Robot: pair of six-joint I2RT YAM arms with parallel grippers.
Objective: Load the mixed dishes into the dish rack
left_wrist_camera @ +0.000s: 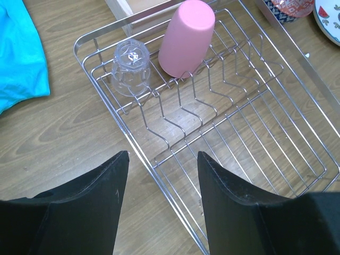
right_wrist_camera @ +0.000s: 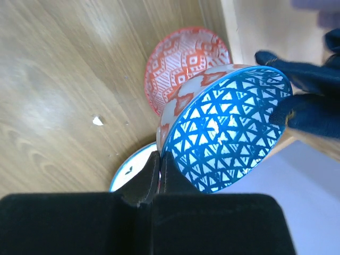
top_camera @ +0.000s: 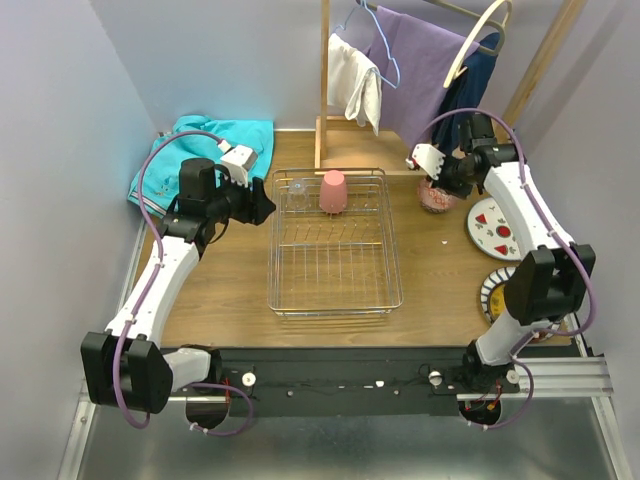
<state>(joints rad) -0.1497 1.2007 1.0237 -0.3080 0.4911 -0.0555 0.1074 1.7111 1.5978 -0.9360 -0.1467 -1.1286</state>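
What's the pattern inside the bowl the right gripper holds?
The bowl shows blue triangles; right wrist view.

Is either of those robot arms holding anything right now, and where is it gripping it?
The right pincer pinches the blue-patterned bowl by its rim. The left pincer is open and empty.

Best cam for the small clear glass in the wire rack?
Left wrist: the small clear glass is close and sharp, upside down in a corner of the silver wire dish rack, beside the pink plastic cup. Top external shows the glass only as a faint outline. Right wrist does not show it.
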